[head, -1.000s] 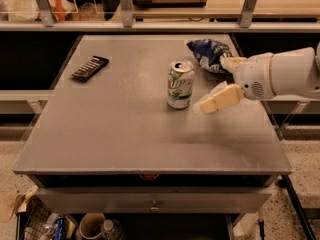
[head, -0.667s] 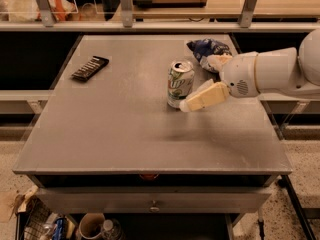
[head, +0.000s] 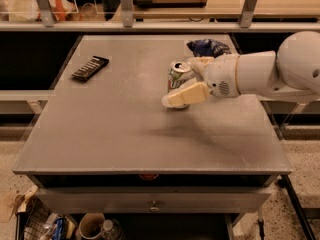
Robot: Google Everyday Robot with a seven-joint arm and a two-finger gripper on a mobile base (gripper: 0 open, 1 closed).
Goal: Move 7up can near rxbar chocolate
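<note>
Tool [head: 181, 84] sits over the right-middle of the desk [head: 115, 139], coming in from picture right on a white arm [head: 280, 71]. Tool is released, not clenched: its tan fingers [head: 189, 94] are spread with the can [head: 178, 77] standing upright between them, one finger on the near side low across the can's base, the other on the far side by its top. Can't tell if either finger actually presses the can. Can stands on the desk with its silver top showing. Rxbar [head: 90, 68] lies flat well apart from the tool, off to picture left and a bit farther back, near the desk's left edge, turned at an angle. Blue and white bag [head: 207, 47] is crumpled just behind the tool, near the desk's back edge, close to the can but not touching it. Below the tool side, the desk front has a drawer with a small knob [head: 154, 204]
</note>
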